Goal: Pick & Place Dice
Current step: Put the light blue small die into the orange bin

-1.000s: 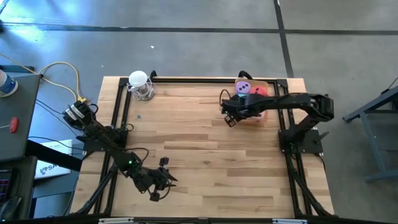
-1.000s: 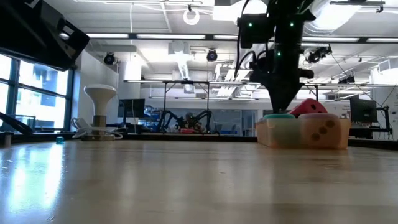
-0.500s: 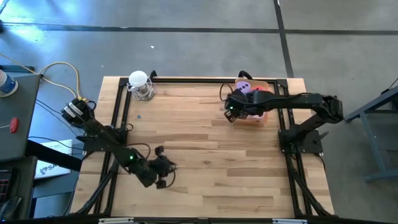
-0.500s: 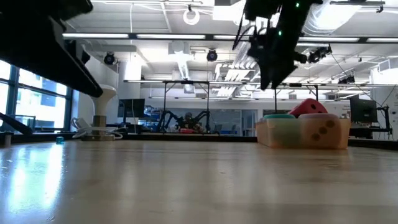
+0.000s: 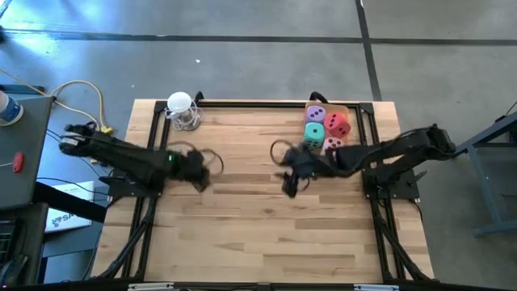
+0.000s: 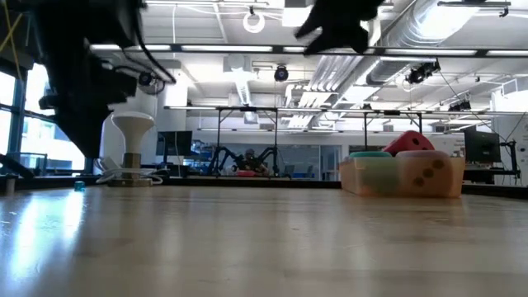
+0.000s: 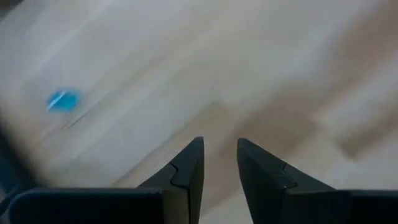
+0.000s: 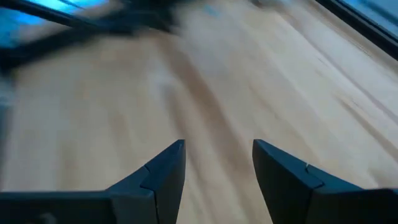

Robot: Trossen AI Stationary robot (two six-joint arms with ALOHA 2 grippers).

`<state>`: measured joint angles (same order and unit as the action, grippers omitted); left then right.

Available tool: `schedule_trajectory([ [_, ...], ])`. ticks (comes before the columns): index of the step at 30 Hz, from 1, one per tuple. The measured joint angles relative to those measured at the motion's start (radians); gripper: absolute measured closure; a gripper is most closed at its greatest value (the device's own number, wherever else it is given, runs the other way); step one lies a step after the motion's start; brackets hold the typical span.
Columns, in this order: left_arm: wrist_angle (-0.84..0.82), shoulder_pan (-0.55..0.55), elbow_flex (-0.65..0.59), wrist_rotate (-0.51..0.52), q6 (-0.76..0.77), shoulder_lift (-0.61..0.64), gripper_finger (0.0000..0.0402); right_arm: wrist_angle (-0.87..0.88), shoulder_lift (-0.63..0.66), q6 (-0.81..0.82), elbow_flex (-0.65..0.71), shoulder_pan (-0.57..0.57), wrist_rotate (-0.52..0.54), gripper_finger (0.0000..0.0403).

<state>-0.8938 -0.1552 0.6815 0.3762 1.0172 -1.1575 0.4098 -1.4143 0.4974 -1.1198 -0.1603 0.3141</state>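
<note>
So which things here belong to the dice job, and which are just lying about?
Job:
- purple die, mint green die, red die, pink die
- clear bin holding them
- right hand, empty
- left hand, empty

Lying about:
- white round-topped object
- blue bead

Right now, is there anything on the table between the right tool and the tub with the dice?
Nothing: in the high view only bare wood lies between the right tool and the tub of dice.

The wooden table (image 5: 266,218) carries a clear container (image 5: 338,150), a white round-topped object (image 5: 181,111).
</note>
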Motion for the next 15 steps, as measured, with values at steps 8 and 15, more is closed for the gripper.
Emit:
schedule_trajectory([
  [8,-0.124,0.347,0.0,-0.049,-0.003,0.011,0.0311,-0.377,-0.113,-0.215,0.026,-0.207,-0.008,0.0225],
  [15,-0.2,0.526,0.0,-0.012,-0.005,0.009,0.0311,-0.46,-0.215,-0.403,0.025,-0.272,-0.003,0.0225],
])
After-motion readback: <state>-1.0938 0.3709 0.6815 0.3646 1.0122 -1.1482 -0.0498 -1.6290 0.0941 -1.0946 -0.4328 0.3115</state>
